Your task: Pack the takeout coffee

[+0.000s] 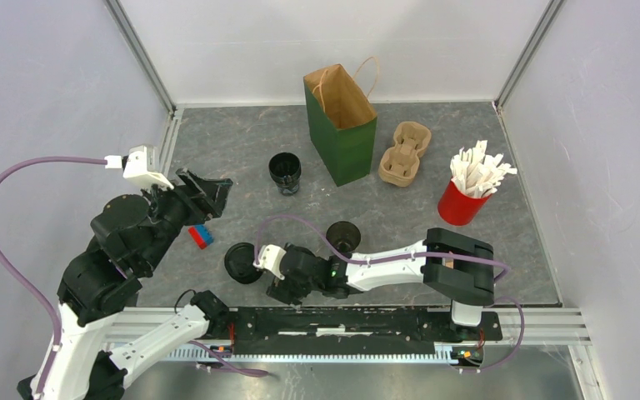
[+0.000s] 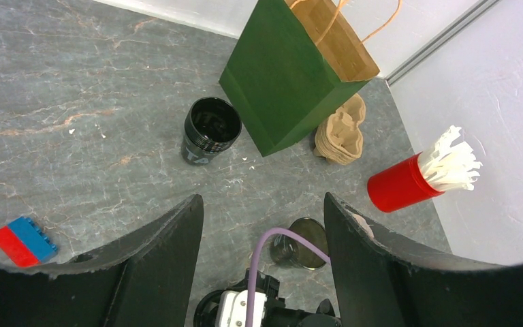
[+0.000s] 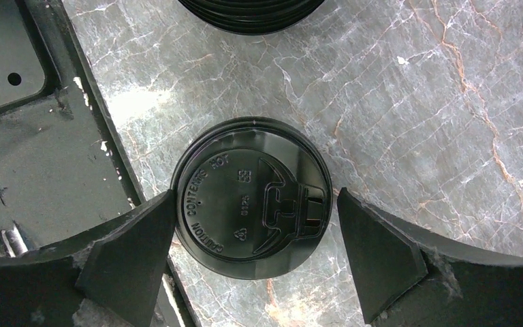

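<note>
The right gripper (image 3: 255,204) stands wide open, pointing down at a slant, its two fingers on either side of a round black plastic lid (image 3: 231,184) in the middle of the right wrist view. Neither finger has closed on the lid, so nothing is held. The lid lies flat on the grey marbled table (image 3: 415,102), just beside the dark base rail (image 3: 20,157) at the left of that frame. Whether a cup sits under it cannot be told from above. That straddling pose looks like the set-up for a pinch across the lid's rim.

A second black lid (image 1: 240,262) lies close by, at the lower centre-left of the top view.

The left gripper (image 2: 262,218) is also open and empty, raised and aimed toward the back of the table, likely keeping clear.

An uncovered small black disposable cup (image 1: 284,172) stands upper centre, near the open green paper bag (image 1: 342,125). Another small black cup (image 1: 343,237) stands mid-frame, beside the right arm. Both are outside the bag, so packing has hardly begun. The tan moulded-pulp cup carrier (image 1: 404,154) sits just right of the bag.
</note>
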{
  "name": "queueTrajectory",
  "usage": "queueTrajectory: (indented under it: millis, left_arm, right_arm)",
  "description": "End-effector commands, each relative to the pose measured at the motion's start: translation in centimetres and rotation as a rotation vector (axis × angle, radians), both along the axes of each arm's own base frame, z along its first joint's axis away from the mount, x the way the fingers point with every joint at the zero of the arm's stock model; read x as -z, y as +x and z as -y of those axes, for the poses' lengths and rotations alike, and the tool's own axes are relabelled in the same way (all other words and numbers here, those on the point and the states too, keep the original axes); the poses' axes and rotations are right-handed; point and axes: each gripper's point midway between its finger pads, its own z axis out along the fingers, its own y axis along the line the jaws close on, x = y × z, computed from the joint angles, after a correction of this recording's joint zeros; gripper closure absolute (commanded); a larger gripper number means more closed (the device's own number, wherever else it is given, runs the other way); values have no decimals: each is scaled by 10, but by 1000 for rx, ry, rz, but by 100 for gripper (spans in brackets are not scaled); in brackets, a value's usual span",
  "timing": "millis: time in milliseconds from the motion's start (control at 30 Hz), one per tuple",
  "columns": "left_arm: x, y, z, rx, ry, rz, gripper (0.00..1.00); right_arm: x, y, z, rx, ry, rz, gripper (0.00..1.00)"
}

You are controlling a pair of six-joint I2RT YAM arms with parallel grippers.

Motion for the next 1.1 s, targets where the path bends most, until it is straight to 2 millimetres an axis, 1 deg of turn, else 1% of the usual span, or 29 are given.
queueTrajectory:
  millis: [0,200,400,633,800,933,967,1067]
  left_arm:
    - [-5,3,-3,-11,17,31,28]
    - [-5,3,0,1,16,28,28]
    - [-4,3,-1,-1,23,29,28]
    - [-4,3,3,18,20,23,28]
    - [-5,2,2,18,19,28,28]
    - [0,3,6,26,19,14,28]
    - [1,4,8,31,19,7,28]
    - [10,7,14,46,25,-20,28]
  right_arm:
    - [-10,5,-10,-2,23,41,7]
    - [-17,4,-11,0,42,47,13]
    - [-24,5,-12,0,57,50,14]
    - [-43,5,-12,0,110,64,15]
    - [-66,9,-10,5,147,87,15]
    - [-88,21,-2,45,181,101,15]
    - [-88,24,6,59,159,98,15]
    - [-99,39,23,108,152,119,14]
